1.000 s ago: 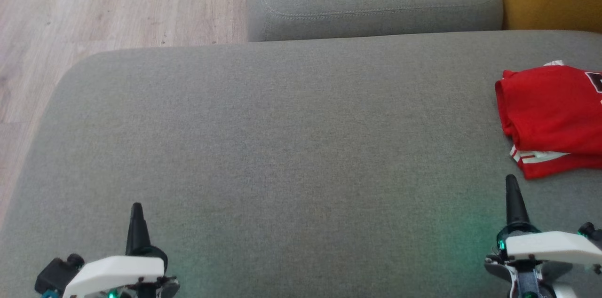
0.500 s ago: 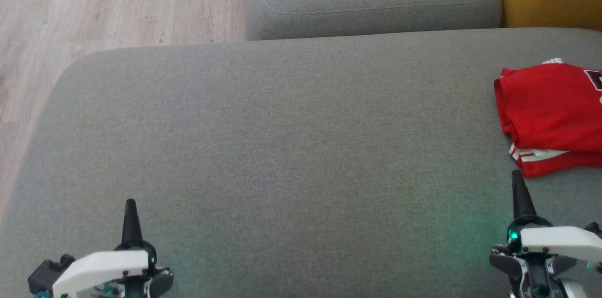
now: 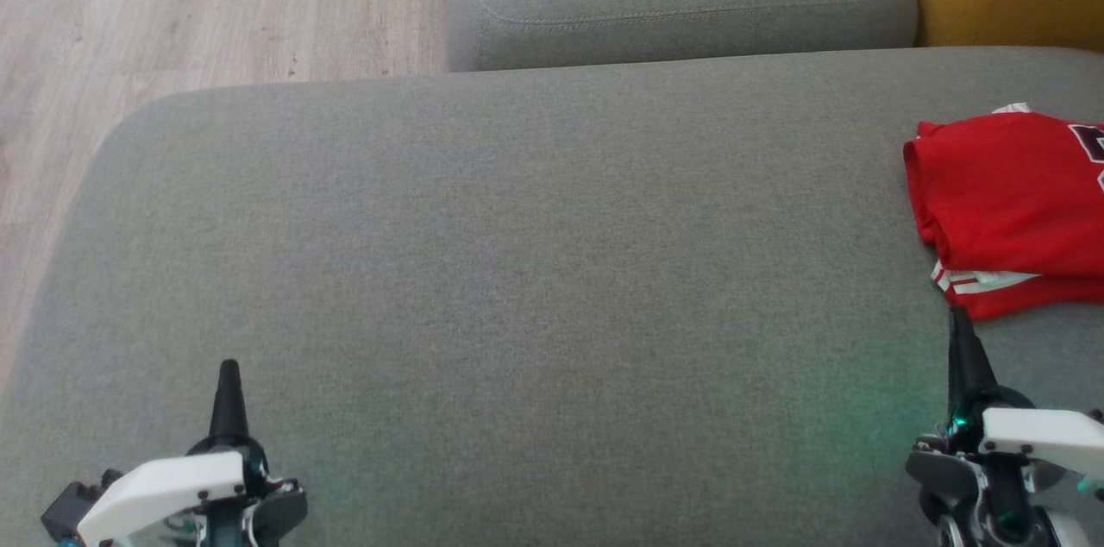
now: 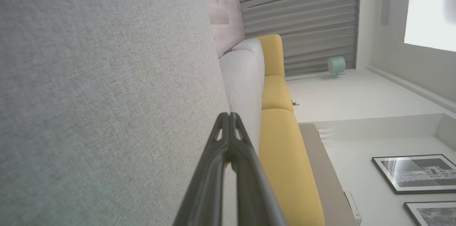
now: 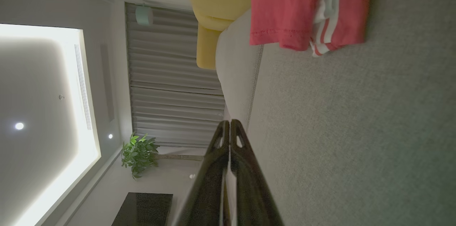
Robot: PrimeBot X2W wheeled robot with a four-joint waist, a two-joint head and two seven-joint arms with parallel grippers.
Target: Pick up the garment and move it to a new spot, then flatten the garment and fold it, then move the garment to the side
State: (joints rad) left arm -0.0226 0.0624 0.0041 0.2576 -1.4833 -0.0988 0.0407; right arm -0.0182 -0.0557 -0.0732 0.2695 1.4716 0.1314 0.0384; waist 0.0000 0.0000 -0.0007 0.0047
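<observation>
Garment (image 3: pixel 1009 193) on sofa (image 3: pixel 517 271) near right claw (image 3: pixel 957 324)

No text, number or brand can be read. The red garment (image 3: pixel 1000 193) carries a dark print (image 3: pixel 1090 143) at the right edge of the head view, but the edge cuts it off and too little shows to tell a letter or figure. The framed pictures (image 4: pixel 415 173) on the wall in the left wrist view hold grey images with no legible writing.
</observation>
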